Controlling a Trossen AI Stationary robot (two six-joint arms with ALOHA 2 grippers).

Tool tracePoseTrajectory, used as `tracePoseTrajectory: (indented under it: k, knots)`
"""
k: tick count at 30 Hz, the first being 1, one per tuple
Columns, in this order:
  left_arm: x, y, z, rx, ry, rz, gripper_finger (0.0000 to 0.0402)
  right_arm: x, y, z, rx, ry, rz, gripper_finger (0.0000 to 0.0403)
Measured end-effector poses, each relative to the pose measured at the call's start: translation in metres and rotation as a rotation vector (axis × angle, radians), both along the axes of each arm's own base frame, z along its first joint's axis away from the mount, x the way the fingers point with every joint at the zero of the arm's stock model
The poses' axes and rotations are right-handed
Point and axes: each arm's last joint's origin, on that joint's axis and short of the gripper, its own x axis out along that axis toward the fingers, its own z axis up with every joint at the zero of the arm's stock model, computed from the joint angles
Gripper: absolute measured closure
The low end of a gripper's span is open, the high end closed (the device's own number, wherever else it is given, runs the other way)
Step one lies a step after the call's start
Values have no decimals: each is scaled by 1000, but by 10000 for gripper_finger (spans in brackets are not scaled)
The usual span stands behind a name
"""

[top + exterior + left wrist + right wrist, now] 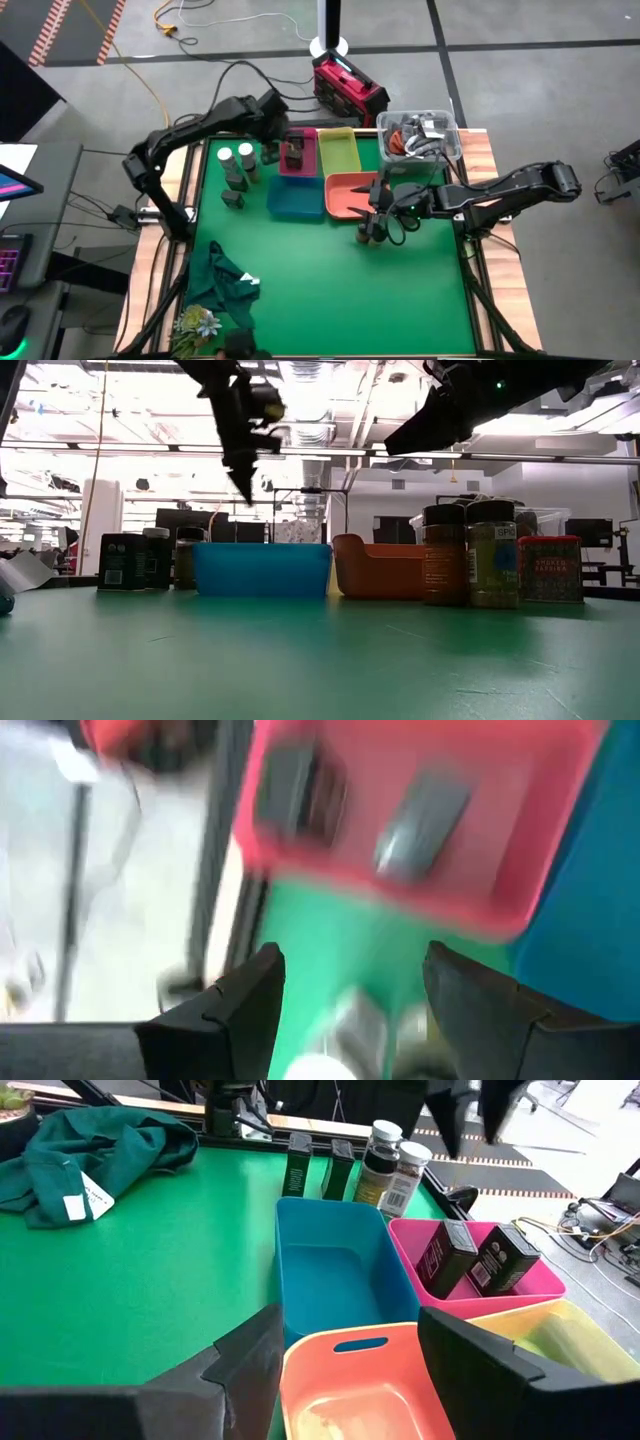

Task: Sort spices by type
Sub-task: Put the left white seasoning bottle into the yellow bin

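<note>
- High view: left gripper (pixel 292 150) hovers beside the pink tray (pixel 299 166), right gripper (pixel 380 196) over the orange tray (pixel 343 195)
- Low view: dark round jars (pixel 468 554) wait unsorted on the surface
- Left wrist: jaws spread, empty; two dark boxy tins (pixel 360 805) lie in the tray beyond them, seemingly sorted
- Right wrist: jaws apart, holding nothing

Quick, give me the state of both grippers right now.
Left gripper: open, holding nothing, beside the pink tray.
Right gripper: open, holding nothing, over the orange tray.
</note>
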Motion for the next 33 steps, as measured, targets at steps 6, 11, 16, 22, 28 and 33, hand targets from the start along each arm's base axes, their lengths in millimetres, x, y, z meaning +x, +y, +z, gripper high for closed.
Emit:
tracePoseTrajectory:
  k: [6, 11, 16, 22, 28, 33]
  knots:
    - [-35, 19, -10, -136, 67, 197, 173, 0, 0, 0, 2, -1, 6, 143]
    - [-53, 25, -9, -188, 96, 272, 174, 0, 0, 0, 3, -2, 6, 143]
    - [-71, 28, -10, -257, 147, 362, 174, 0, 0, 0, 3, -1, 6, 143]
    - [-89, 32, -19, -311, 175, 493, 174, 0, 0, -1, 2, 6, 6, 143]
    - [-103, 34, -31, -337, 183, 578, 174, 0, 4, -1, 2, 9, 21, 143]
    - [-114, 27, -36, -326, 153, 622, 174, 0, 5, 0, -2, 7, 28, 143]
